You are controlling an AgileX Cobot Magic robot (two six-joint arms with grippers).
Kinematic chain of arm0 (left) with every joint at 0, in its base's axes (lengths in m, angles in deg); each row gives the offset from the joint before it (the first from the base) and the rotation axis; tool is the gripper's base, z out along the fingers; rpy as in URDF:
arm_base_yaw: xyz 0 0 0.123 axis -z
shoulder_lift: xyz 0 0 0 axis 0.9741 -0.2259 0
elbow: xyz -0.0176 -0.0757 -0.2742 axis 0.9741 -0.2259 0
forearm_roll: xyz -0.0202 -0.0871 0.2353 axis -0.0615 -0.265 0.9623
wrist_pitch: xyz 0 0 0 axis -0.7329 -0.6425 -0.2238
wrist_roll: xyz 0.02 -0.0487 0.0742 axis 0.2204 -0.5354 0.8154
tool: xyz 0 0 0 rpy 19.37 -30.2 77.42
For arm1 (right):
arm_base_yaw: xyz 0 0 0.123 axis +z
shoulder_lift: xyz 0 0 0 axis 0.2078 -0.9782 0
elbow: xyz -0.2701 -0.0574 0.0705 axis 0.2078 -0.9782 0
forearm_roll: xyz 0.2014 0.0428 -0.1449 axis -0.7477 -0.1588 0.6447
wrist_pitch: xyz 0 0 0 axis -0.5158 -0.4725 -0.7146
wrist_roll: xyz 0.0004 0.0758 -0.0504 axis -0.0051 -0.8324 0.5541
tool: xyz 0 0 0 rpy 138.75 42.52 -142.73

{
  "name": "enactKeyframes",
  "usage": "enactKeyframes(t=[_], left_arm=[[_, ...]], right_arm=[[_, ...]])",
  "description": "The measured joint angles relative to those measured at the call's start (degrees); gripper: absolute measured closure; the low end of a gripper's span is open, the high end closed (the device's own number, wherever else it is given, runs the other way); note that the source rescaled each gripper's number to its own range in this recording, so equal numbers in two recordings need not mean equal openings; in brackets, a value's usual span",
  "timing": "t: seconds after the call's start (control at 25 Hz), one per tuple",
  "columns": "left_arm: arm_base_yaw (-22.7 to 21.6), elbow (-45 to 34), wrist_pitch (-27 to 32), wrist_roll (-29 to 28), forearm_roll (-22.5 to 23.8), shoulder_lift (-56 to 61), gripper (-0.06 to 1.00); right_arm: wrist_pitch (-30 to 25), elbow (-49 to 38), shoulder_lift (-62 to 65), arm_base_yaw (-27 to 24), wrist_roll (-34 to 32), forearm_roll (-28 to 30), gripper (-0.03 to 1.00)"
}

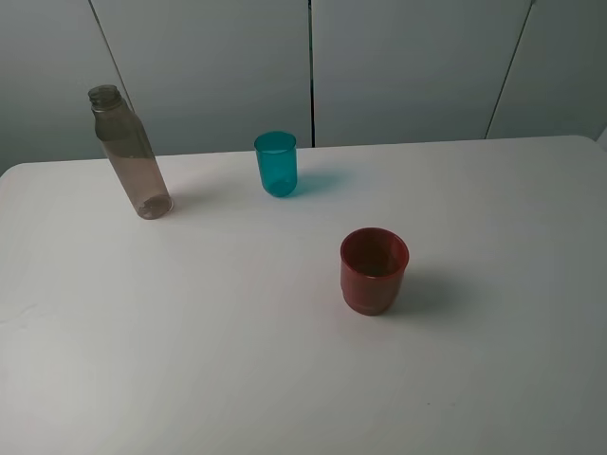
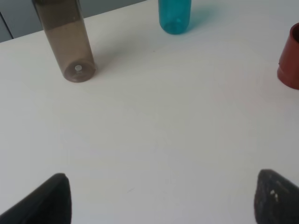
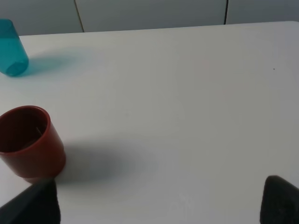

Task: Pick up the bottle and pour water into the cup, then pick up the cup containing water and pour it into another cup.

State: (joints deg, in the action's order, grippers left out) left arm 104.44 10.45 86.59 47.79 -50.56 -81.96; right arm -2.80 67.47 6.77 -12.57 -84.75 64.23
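The bottle (image 1: 131,156), tall, grey-tinted and capless, stands upright at the table's back left. Right of it stands the cup (image 1: 276,164), a small translucent teal tumbler. Another cup (image 1: 374,270), squat and dark red, sits nearer the middle. Neither arm shows in the exterior high view. My left gripper (image 2: 161,203) is open and holds nothing. It hangs over bare table well short of the bottle (image 2: 67,39), the cup (image 2: 174,16) and the red cup (image 2: 290,58). My right gripper (image 3: 159,203) also has its jaws wide apart and empty, with the red cup (image 3: 30,142) close by one fingertip and the teal cup (image 3: 11,49) farther off.
The white table (image 1: 190,332) runs back to grey wall panels (image 1: 408,66) just behind the bottle and the teal cup. Its rear edge sits close behind both. Bare tabletop stretches in front of and to the right of the red cup.
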Motion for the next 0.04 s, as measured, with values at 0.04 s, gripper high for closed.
enactKeyframes(t=[0.04], left_arm=[[0.0, 0.0, 0.0, 0.1, 0.0, 0.0, -0.06]], right_arm=[[0.0, 0.0, 0.0, 0.0, -0.4, 0.0, 0.97]])
